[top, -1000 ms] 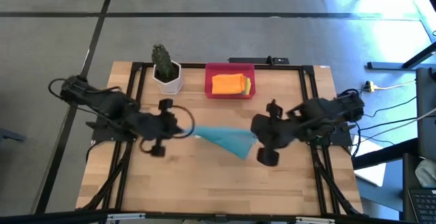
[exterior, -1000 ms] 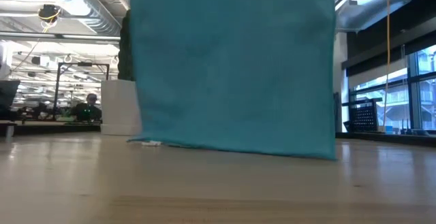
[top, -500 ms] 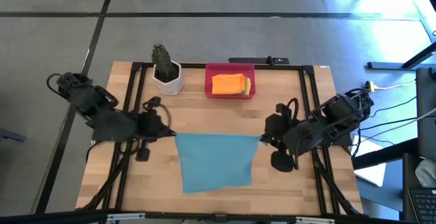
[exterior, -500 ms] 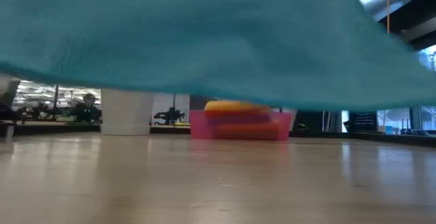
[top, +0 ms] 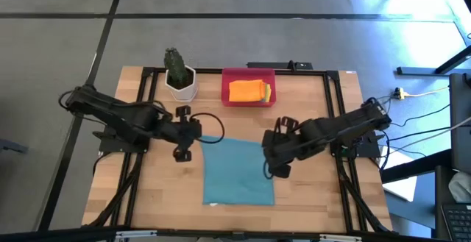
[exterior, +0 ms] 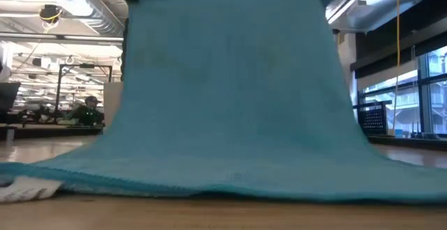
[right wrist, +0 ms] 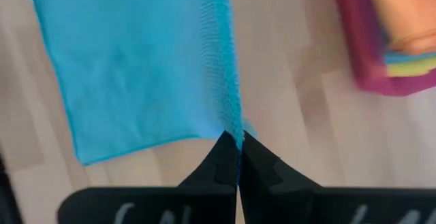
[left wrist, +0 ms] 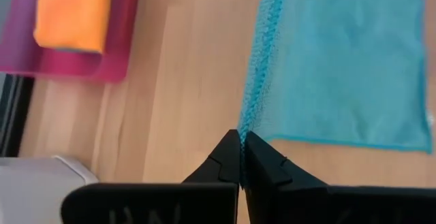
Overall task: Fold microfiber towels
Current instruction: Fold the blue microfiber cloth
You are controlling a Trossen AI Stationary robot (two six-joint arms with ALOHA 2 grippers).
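A teal-blue microfiber towel (top: 237, 172) is spread in the middle of the table. Its near end (exterior: 223, 184) lies on the wood and its far edge is raised. My left gripper (top: 199, 136) is shut on the far left corner. My right gripper (top: 267, 148) is shut on the far right corner. In the red tray (top: 228, 87) at the far side, an orange folded towel (top: 246, 90) sits on yellow and green ones. My left gripper pinches the towel's far left corner (left wrist: 244, 125) at the hemmed edge between its two shut fingers, slanting down from above. The cloth slopes from the corner down to the table. My right gripper pinches the far right corner (right wrist: 235, 132) the same way, fingers slanting down, with the towel's near end on the table.
A white pot with a green plant (top: 180, 79) stands at the far left, beside the tray. Bare wood (top: 316, 198) lies on both sides of the towel and along the near edge.
The towel first hung straight down from both grippers. They drew apart, and the towel swung out flat toward the near edge. Both grippers have since gone down and come a little closer together. The towel's near end has landed on the table, while its far corners stay held up.
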